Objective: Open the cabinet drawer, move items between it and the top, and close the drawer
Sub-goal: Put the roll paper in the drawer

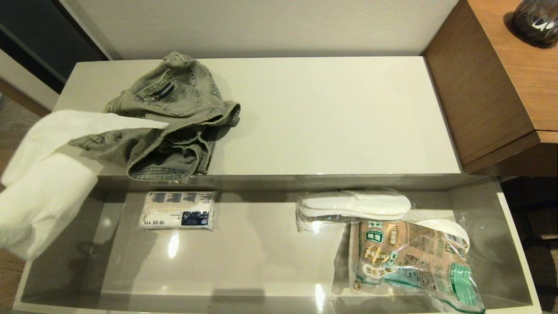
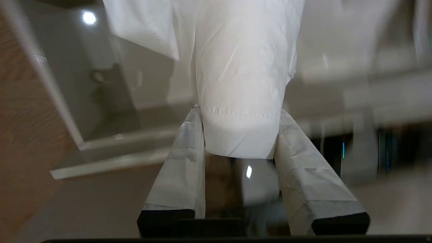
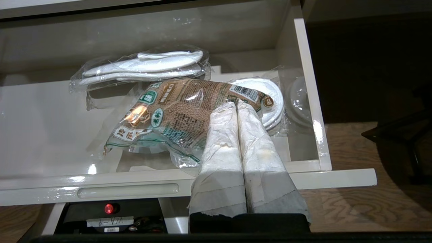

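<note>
The cabinet drawer (image 1: 516,244) stands pulled out below the cream-white top (image 1: 331,117). A grey-green denim garment (image 1: 170,117) lies crumpled on the top's left part. The white paper roll (image 1: 43,192) hangs in the air over the drawer's left end, its loose sheet trailing toward the denim. My left gripper (image 2: 240,113) is shut on the roll (image 2: 241,84), one finger on each side; in the head view it is out of frame, past the left edge. My right gripper (image 3: 237,104) is shut and empty, in front of the drawer's (image 3: 135,190) right part, outside the head view.
In the drawer lie white slippers in a clear bag (image 1: 355,205), a green-and-brown printed packet (image 1: 409,261) and a small white packet with blue print (image 1: 178,210). A brown wood-grain desk (image 1: 492,87) with a dark vase (image 1: 536,19) flanks the cabinet's right end.
</note>
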{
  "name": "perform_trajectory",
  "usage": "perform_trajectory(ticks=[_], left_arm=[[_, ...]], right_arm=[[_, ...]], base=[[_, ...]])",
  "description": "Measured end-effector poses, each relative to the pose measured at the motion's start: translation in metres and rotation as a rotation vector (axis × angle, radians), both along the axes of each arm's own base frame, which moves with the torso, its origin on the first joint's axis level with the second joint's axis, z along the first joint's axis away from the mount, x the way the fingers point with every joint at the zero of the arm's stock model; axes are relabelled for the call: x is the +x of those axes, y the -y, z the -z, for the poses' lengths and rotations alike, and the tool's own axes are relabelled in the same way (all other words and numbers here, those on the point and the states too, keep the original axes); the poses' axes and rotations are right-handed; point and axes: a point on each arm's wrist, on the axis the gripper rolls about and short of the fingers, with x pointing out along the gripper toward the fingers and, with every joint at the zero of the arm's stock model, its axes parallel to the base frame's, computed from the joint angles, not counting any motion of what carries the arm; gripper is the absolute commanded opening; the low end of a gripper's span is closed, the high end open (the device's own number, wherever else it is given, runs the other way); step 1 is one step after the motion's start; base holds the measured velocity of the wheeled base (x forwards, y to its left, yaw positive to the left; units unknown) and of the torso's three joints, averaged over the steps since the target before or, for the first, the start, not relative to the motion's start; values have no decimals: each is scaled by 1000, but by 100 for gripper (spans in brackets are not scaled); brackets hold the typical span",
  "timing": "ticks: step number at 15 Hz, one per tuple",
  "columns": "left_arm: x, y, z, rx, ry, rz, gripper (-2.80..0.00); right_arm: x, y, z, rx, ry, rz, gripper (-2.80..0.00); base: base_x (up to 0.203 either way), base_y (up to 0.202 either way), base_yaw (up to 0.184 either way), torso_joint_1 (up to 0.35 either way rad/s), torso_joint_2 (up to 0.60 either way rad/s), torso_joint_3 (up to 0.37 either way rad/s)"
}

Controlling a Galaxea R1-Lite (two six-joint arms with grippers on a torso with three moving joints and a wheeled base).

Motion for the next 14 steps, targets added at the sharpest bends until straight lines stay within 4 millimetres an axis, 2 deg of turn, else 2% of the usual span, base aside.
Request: perform_trajectory(ticks=[2,6,10,14], left_arm=[[-20,-5,15,46,-76,170,-280],[-11,1,27,93,-135,326,-280],[27,22,32,97,-213,422,-280],[81,70,51,165,-352,549,-280]], right_arm=[[0,0,0,0,0,0,-280],[0,0,0,0,0,0,-280],[0,0,0,0,0,0,-280],[0,0,0,0,1,0,-280]], base=[[0,0,0,0,0,0],[0,0,0,0,0,0],[0,0,0,0,0,0],[0,0,0,0,0,0]])
